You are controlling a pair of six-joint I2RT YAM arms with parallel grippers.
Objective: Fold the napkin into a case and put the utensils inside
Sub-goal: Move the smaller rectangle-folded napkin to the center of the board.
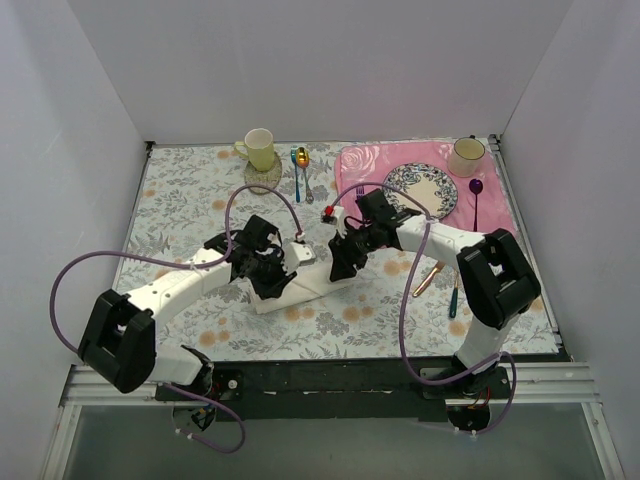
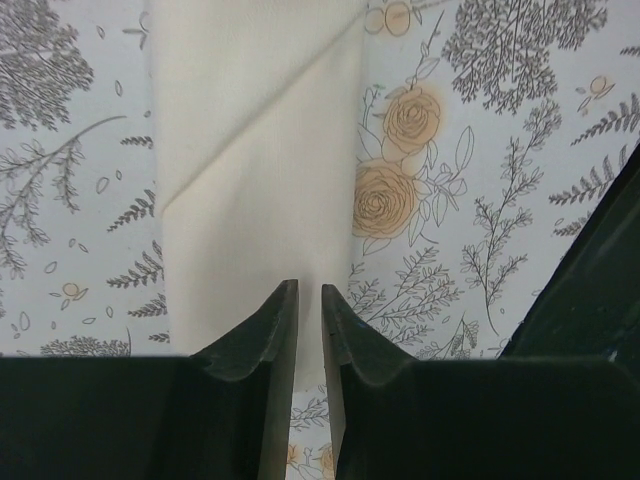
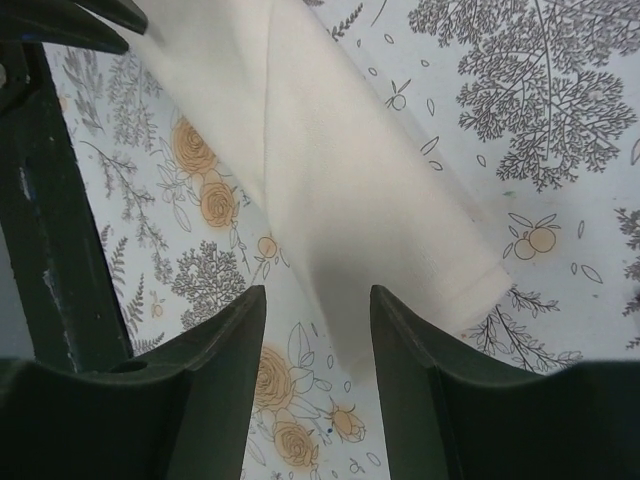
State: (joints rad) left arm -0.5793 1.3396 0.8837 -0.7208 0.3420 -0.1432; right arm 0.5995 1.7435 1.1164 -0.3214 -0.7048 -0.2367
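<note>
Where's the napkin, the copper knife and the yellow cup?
napkin (image 2: 260, 180), left wrist view, middle of the folded cloth
copper knife (image 1: 428, 278), top view, middle of its length
yellow cup (image 1: 262, 153), top view, its side

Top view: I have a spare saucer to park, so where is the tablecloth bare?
Bare: far left, between the yellow cup and the wall; also the strip between the napkin and the near edge. Crowded: around the napkin, and the pink placemat.

PLACE: robot lab test cell | white panel walls (image 1: 330, 70) box the floral tablecloth (image 1: 180, 200) on 3 sides | alu rail (image 1: 540, 378) + arm mount plate (image 1: 330, 380) at cloth's near edge | staged plate (image 1: 420, 188), mug (image 1: 260, 148) at far edge
</note>
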